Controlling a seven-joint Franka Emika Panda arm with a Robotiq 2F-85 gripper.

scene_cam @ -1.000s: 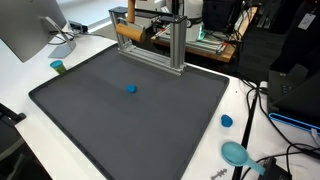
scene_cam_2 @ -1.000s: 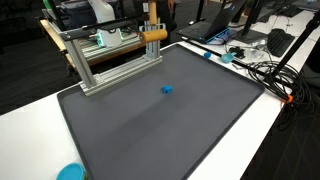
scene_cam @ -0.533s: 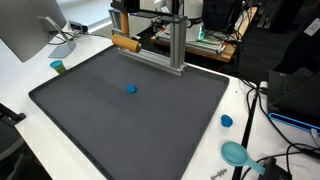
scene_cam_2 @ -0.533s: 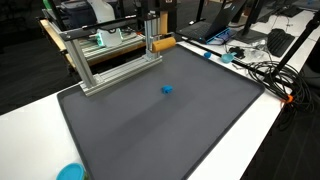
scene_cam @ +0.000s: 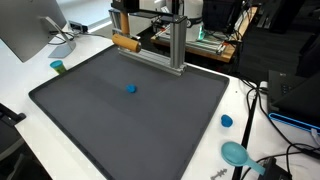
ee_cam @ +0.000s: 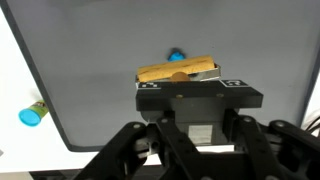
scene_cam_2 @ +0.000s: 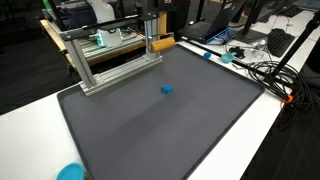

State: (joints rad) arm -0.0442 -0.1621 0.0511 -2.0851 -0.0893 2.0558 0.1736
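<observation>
- Far left in an exterior view: a monitor [scene_cam: 30,30] stands on the white worktop [scene_cam: 100,50]. A teal cup [scene_cam: 58,67] sits just off the edge of the dark mat [scene_cam: 130,130].
- Arm pose: the tool [scene_cam: 124,38] hangs from above and points down at the rear of the mat, at one end of the aluminium frame [scene_cam: 176,45]. Most of the arm is out of shot above the exterior views.
- Tool state: the jaws are clamped on the upright handle of a wooden bar [scene_cam: 125,42], which hangs below the fingers. In the wrist view the wooden bar [ee_cam: 178,70] lies crosswise at the tool [ee_cam: 190,82].
- The bar is tilted in both exterior views. It sits just beside the frame's end post [scene_cam_2: 150,40] and over the mat's back edge.
- Writing: there are small white tags on the finger bases in the wrist view, too small to read.
- Mid mat: a small blue piece [scene_cam: 131,88] lies alone, well apart from the tool. In the wrist view the blue piece [ee_cam: 176,54] shows just past the bar.
- Right, off the mat: a blue cap [scene_cam: 226,121] and a teal scoop [scene_cam: 235,152], with cables nearby.
- Change: a second ago the bar sat higher, within the frame opening. Half a second ago it had dropped lower, and nothing has moved since. The blue piece is unmoved.
</observation>
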